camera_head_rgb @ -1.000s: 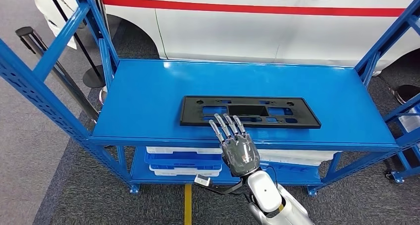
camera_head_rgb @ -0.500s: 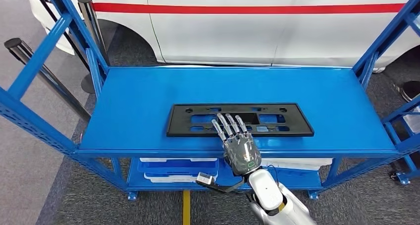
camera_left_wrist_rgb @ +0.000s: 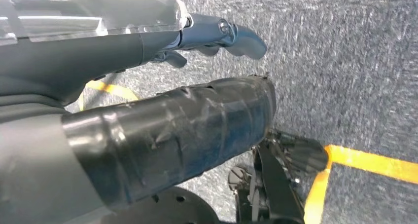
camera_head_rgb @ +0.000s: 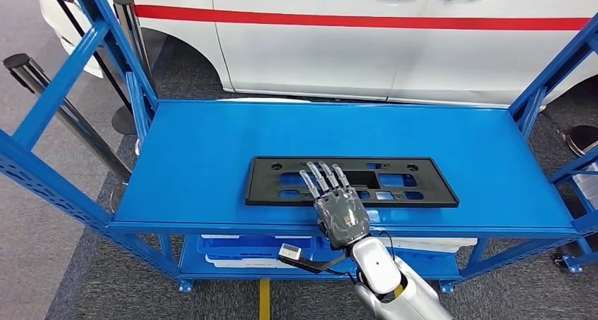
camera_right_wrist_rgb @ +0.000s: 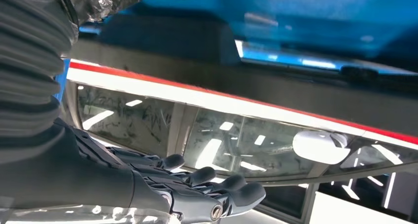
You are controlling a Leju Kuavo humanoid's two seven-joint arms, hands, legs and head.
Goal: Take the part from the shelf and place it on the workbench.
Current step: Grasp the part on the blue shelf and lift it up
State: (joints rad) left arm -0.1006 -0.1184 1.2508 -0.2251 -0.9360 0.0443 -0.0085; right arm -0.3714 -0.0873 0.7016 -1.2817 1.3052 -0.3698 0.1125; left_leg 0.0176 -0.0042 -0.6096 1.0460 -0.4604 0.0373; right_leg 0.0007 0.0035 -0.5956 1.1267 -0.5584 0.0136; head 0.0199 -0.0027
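Nearest the camera in the head view, the silver right arm rises from the bottom edge to the right hand [camera_head_rgb: 341, 216], held palm-down with fingers [camera_head_rgb: 321, 177] straight and slightly spread, holding nothing, their tips over the far side of the part [camera_head_rgb: 416, 182]. That flat black part lies on the blue shelf [camera_head_rgb: 197, 151]. Beyond stands a white car [camera_head_rgb: 338, 45]. The left hand [camera_left_wrist_rgb: 217, 34] is open.
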